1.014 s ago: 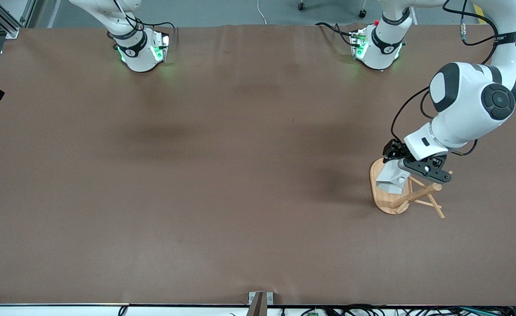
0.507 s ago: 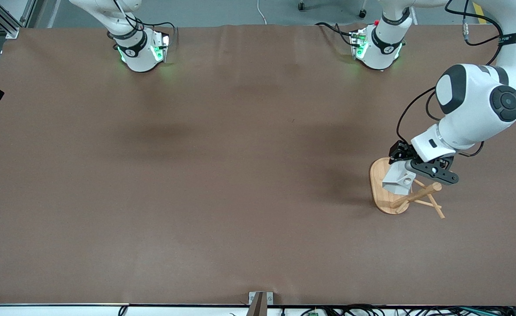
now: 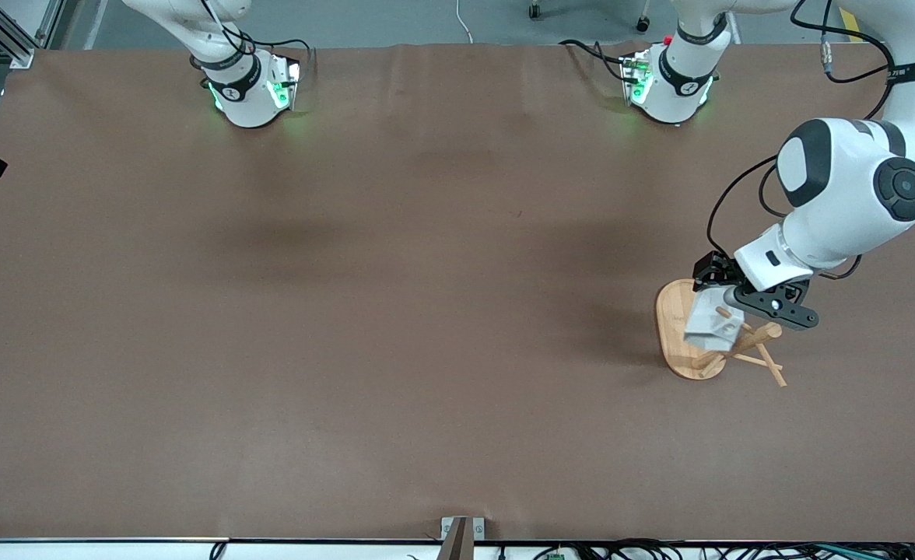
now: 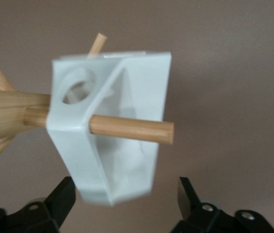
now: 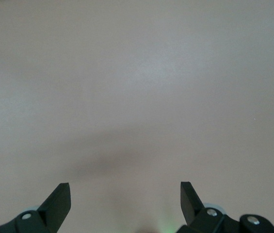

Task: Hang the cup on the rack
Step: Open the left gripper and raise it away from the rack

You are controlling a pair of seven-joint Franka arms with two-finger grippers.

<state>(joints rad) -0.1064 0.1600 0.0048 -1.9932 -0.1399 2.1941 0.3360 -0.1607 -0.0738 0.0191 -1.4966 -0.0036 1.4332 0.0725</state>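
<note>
My left gripper (image 4: 124, 206) hangs over the rack (image 3: 679, 342), fingers (image 4: 61, 196) spread wide and clear of the cup (image 4: 110, 131), holding nothing. The cup sits on a peg (image 4: 132, 130) threaded through its handle, above the rack's oval base at the left arm's end of the table (image 3: 395, 311). My right gripper (image 5: 125, 206), waiting, is likewise open and empty over bare brown tabletop. Cables (image 3: 737, 551) line the table's near edge.

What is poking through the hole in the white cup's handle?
A wooden peg of the rack goes through the cup. The handle's round hole looks empty. Where the peg joins the post is in view. The left gripper is open beside the cup.
</note>
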